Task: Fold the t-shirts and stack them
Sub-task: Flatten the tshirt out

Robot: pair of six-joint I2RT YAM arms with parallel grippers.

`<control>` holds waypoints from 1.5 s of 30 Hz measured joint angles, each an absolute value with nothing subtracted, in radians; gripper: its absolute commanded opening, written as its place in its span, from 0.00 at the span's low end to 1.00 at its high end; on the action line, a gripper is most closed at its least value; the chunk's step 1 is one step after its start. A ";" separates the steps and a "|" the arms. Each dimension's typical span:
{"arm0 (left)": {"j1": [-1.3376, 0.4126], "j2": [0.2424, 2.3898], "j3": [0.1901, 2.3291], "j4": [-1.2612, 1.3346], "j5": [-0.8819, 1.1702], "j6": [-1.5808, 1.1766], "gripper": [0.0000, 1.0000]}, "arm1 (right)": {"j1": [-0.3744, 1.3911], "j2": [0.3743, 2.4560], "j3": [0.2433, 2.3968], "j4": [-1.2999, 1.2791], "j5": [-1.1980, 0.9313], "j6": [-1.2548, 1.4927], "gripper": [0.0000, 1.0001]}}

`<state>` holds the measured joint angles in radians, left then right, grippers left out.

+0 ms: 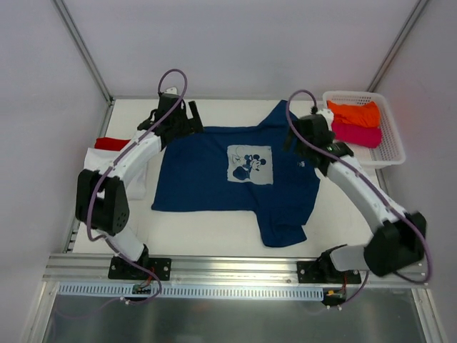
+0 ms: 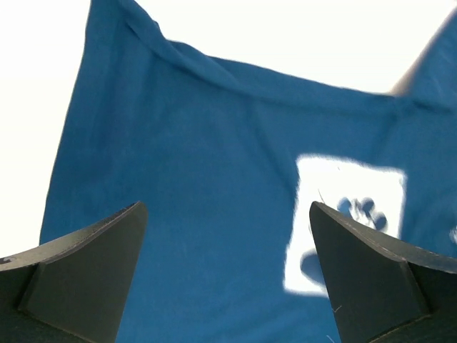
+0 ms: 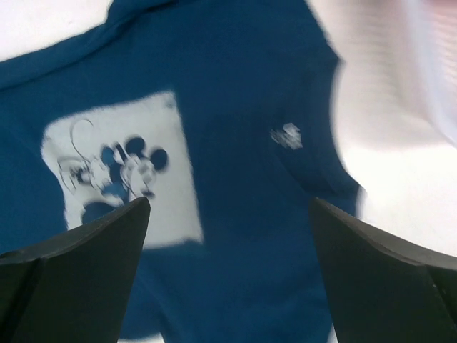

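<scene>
Navy cloth, top external view: one navy t-shirt [image 1: 214,179] spread flat at the middle of the white table [image 1: 214,239], lying sideways. One sleeve points to the far edge, the other to the near edge. White rectangular print [image 1: 250,164] with a cartoon figure at mid-chest.
- Left gripper [image 1: 187,114] over the shirt's far left corner, jaws apart, nothing between them.
- Right gripper [image 1: 293,139] over the shirt's right part, near the far sleeve; in this view I cannot tell how its jaws stand.
- White t-shirt [image 1: 96,161] at the table's left edge, partly hidden by the left arm; red t-shirt [image 1: 112,143] touching its far side.
- White mesh basket [image 1: 391,151] at the far right corner, holding an orange t-shirt [image 1: 353,113] and a magenta t-shirt [image 1: 357,134], side by side and touching.

Left wrist view: both dark fingers [image 2: 93,264] of the left gripper [image 2: 227,207] stand wide apart and empty above the navy t-shirt [image 2: 178,179]. A raised fold crosses the upper cloth; the print [image 2: 343,221] lies toward the right finger.

Right wrist view, somewhat blurred: right gripper [image 3: 228,201] spread wide, holding nothing, above the navy t-shirt [image 3: 235,93]. Print [image 3: 121,164] beside the left finger; small white mark [image 3: 286,136] on the cloth right of it.
</scene>
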<state>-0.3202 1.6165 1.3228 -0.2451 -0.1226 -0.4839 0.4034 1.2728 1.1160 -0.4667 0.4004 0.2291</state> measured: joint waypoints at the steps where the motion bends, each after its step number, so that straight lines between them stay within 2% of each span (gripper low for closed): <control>1: -0.303 1.668 1.352 -0.237 -0.112 -0.485 0.99 | 0.381 1.377 1.167 -0.427 0.356 0.216 0.97; 5: -0.250 1.841 1.460 -0.236 -0.122 -0.480 0.99 | 0.302 1.709 1.349 -0.341 0.195 0.194 0.96; 10: -0.218 1.982 1.599 -0.237 -0.207 -0.459 0.99 | 0.230 2.028 1.674 -0.375 0.071 0.189 0.94; 13: -0.195 2.010 1.650 -0.239 -0.218 -0.459 0.99 | 0.198 2.137 1.860 -0.440 0.017 0.188 0.94; 22: -0.089 2.044 1.811 -0.230 -0.193 -0.491 0.99 | 0.114 2.253 2.275 -0.514 -0.140 0.213 0.97; 31: 0.022 2.159 1.848 -0.200 0.057 -0.571 0.93 | 0.069 2.353 2.309 -0.543 -0.266 0.276 0.95; 39: 0.046 2.263 1.882 -0.292 0.078 -0.572 0.92 | 0.081 2.443 2.302 -0.649 -0.268 0.273 0.92; 45: 0.005 2.344 2.025 -0.303 0.113 -0.574 0.93 | 0.097 2.480 2.302 -0.666 -0.267 0.270 0.90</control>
